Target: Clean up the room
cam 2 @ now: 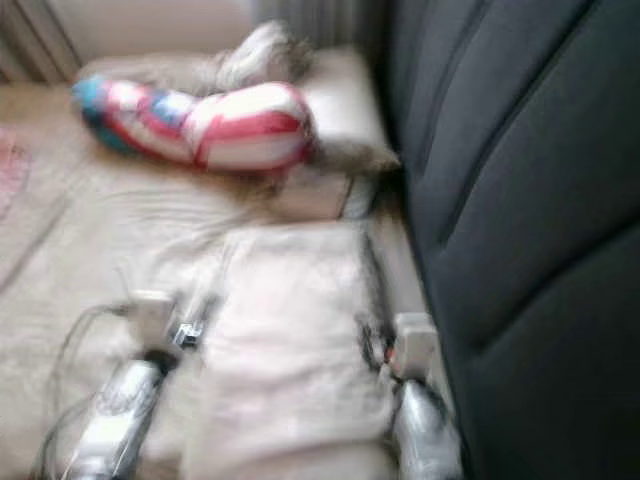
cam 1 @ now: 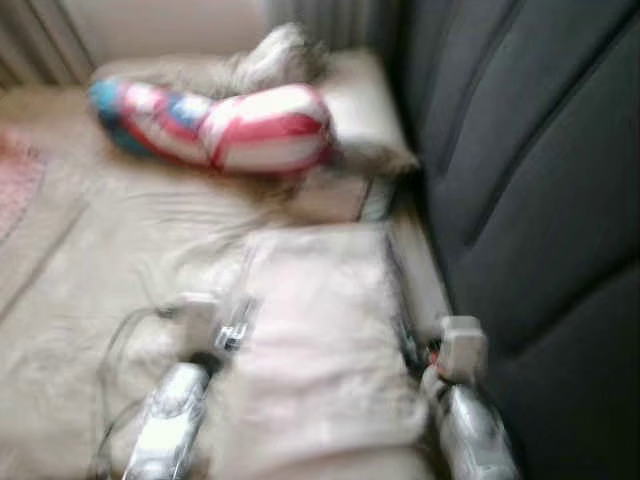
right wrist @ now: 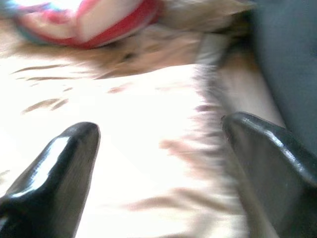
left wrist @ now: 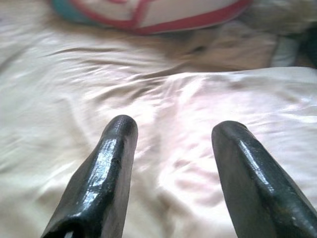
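Observation:
A pale cream pillow (cam 1: 320,340) lies flat on the beige bed sheet (cam 1: 90,260) right in front of me. My left gripper (left wrist: 176,128) is open at the pillow's left edge, its fingers (left wrist: 106,173) spread just above the fabric. Over the pillow's right edge, beside the dark headboard, my right gripper (right wrist: 161,126) is also open. Neither holds anything. Farther back lies a long red, white and blue striped cushion (cam 1: 230,125). The head views are blurred.
A dark padded headboard (cam 1: 540,200) runs along the right side. A beige pillow (cam 1: 360,100) sits behind the striped cushion, with crumpled grey fabric (cam 1: 270,55) on it. Something pink (cam 1: 15,180) lies at the left edge. Curtains (cam 1: 30,40) hang at the back.

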Motion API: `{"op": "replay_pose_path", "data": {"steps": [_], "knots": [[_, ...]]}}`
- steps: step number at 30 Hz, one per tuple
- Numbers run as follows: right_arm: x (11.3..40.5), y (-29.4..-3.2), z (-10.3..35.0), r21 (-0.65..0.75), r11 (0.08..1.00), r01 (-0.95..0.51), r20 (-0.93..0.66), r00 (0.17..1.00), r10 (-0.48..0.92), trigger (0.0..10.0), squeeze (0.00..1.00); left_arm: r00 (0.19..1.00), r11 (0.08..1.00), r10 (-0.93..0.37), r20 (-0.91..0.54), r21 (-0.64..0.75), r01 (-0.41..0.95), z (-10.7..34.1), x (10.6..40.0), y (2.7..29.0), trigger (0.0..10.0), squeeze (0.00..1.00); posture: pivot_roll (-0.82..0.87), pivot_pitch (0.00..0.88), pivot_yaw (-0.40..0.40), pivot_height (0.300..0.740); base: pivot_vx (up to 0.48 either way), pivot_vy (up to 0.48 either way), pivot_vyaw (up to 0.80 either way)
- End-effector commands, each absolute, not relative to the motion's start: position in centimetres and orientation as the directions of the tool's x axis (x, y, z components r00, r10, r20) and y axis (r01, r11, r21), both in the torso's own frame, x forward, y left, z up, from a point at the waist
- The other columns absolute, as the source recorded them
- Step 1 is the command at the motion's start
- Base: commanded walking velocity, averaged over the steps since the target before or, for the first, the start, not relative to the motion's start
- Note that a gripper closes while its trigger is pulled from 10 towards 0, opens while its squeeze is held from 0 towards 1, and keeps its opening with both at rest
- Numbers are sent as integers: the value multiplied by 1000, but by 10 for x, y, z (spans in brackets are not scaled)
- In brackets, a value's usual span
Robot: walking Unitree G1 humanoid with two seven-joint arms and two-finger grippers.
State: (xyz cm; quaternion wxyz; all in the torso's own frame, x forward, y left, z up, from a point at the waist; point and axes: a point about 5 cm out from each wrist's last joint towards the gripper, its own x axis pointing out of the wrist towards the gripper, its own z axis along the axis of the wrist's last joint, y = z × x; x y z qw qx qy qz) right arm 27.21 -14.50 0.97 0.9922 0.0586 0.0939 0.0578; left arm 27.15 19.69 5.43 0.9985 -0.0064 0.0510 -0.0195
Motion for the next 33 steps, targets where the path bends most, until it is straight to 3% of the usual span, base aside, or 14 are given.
{"op": "replay_pose_path", "data": {"steps": [1,33], "knots": [[254,-162,-9,119,992,-45,-262,962,75,10000,0,991,993,-117,-60,-33,115,64,281,171,10000,0,-110,56,-26,740,0,0,0],[253,-163,-14,117,992,-51,-287,954,83,10000,0,991,995,-102,-82,-28,100,60,280,173,10000,0,-113,47,-25,740,0,0,0]]}}
